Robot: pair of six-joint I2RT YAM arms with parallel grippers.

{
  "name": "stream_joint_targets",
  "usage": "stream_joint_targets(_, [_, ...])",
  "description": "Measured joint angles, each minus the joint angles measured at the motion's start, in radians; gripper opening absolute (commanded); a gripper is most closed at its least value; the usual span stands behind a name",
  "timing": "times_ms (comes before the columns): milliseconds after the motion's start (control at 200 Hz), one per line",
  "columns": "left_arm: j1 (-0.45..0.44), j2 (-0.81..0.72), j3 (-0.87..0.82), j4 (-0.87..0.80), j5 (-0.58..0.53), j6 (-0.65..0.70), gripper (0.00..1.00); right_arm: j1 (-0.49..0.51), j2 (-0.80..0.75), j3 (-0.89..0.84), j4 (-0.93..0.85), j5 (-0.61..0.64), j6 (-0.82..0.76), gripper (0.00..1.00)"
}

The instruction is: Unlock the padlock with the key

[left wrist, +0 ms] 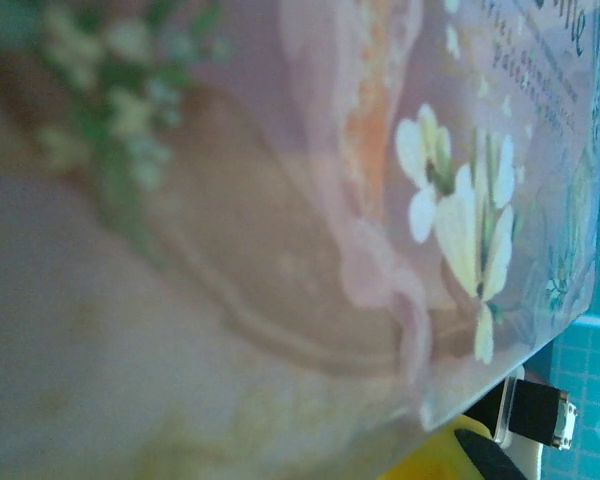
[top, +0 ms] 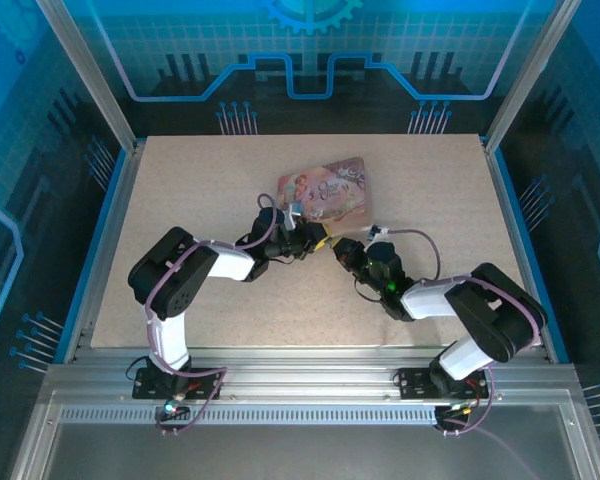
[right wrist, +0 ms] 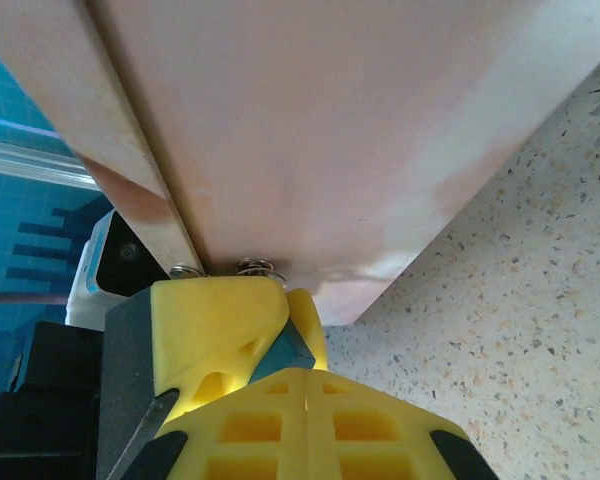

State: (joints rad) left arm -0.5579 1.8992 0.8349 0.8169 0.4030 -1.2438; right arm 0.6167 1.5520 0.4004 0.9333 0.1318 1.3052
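Trouble lies in the crowding at the pink tin's (top: 320,192) near edge. The right fingers (right wrist: 250,430) look clenched, on what I cannot tell; the left fingers (left wrist: 450,458) seem closed on something small. The padlock (top: 321,240) seems to be the small dark thing between the left fingers, just beside that edge. A sideways push could slide the tin along the bench (top: 180,180) and drag the keyhole out of line.

Tin (top: 325,190) blocks the middle; table (top: 180,180) lies open leftward.
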Motion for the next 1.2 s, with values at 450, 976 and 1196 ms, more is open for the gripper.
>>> stream_joint_targets(450, [0.000, 0.000, 0.000, 0.002, -0.015, -0.016, 0.10, 0.010, 0.041, 0.038, 0.005, 0.053, 0.060, 0.00])
stream_joint_targets(976, [0.000, 0.000, 0.000, -0.003, -0.040, -0.014, 0.09, 0.032, 0.043, 0.071, -0.054, 0.109, -0.010, 0.16])
stream_joint_targets(1196, [-0.001, -0.012, -0.001, -0.035, -0.017, 0.002, 0.08, 0.001, -0.084, 0.014, -0.107, 0.032, -0.039, 0.30])
